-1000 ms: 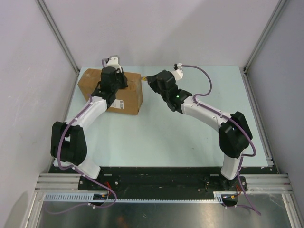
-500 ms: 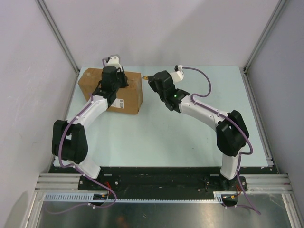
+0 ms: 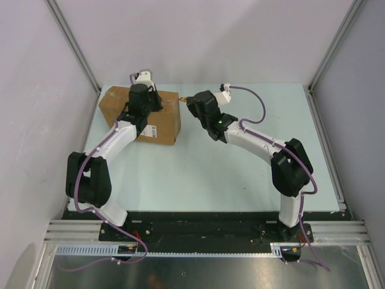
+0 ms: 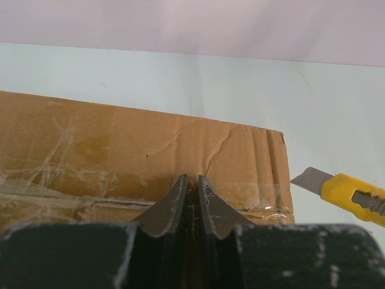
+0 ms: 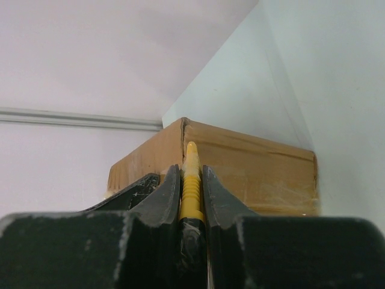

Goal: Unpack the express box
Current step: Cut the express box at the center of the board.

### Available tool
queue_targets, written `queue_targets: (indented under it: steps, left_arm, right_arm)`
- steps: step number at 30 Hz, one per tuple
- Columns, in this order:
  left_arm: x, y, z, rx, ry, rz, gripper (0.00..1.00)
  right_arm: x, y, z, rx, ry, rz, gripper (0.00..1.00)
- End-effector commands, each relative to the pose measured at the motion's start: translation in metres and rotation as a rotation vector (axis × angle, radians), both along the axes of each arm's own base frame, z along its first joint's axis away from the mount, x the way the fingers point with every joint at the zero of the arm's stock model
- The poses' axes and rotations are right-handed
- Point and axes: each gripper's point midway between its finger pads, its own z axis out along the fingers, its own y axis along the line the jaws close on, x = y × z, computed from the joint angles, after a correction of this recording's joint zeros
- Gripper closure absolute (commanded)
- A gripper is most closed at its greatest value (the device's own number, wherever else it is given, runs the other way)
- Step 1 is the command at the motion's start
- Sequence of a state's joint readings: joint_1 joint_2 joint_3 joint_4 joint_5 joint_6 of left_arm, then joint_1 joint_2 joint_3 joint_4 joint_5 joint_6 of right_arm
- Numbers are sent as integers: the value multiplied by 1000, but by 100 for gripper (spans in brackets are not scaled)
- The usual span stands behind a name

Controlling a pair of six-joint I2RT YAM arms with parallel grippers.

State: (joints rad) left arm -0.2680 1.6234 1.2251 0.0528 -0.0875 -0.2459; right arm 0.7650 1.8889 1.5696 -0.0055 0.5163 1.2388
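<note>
1. The left tool (image 4: 192, 179) has its two dark fingers drawn almost together, only a thin slit between them and nothing held. The tips press down on the top of the large rectangular brown cardboard express box (image 4: 120, 138), right at its glossy tape seam (image 4: 54, 195).
2. The right tool (image 5: 191, 170) is clamped on a yellow utility knife (image 5: 191, 180). The ribbed handle sits between the fingers, and the knife's front end points at the upper corner of the box (image 5: 252, 162).
3. In the left wrist view, the knife's (image 4: 352, 195) bare grey blade (image 4: 310, 179) lies just beside the end of the box nearest the right arm. I cannot tell whether it touches the cardboard.
4. The box (image 3: 165, 117) lies flat at the far left of the pale green table (image 3: 240, 174), near the left wall. A small white shipping label (image 3: 155, 132) sits on its near side, and the left arm reaches over it.
</note>
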Motion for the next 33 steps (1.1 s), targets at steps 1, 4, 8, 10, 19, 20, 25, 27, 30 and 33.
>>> queue_targets:
  steps: [1, 4, 8, 10, 19, 20, 25, 27, 30, 33]
  left_arm:
    - [-68, 3, -130, 104, 466, -34, 83]
    - [-67, 2, -131, 104, 468, -35, 84]
    - [-68, 2, -130, 104, 467, -37, 84]
    - [-68, 2, -131, 104, 469, -37, 84]
    - [-68, 2, -131, 105, 472, -34, 84]
    - [-68, 2, -131, 105, 472, -34, 84]
    - [-69, 2, -132, 104, 476, -33, 84]
    - [-68, 2, -132, 104, 474, -33, 84]
    - [-69, 2, -133, 104, 479, -35, 84]
    - [-69, 2, -133, 106, 479, -36, 84]
  right_arm:
    - [1, -2, 43, 89, -89, -38, 100]
    - [0, 2, 44, 105, -94, -22, 100]
    - [-1, 6, 41, 103, -88, -12, 100]
    - [0, 8, 39, 105, -81, -6, 100]
    - [-1, -3, 46, 69, -99, -33, 100]
    - [-1, -5, 46, 65, -103, -42, 100]
    - [-2, -11, 50, 62, -116, -59, 100]
    - [-2, -9, 48, 66, -116, -51, 100]
    - [-1, -6, 44, 66, -109, -42, 100]
    - [0, -3, 44, 73, -114, -33, 100]
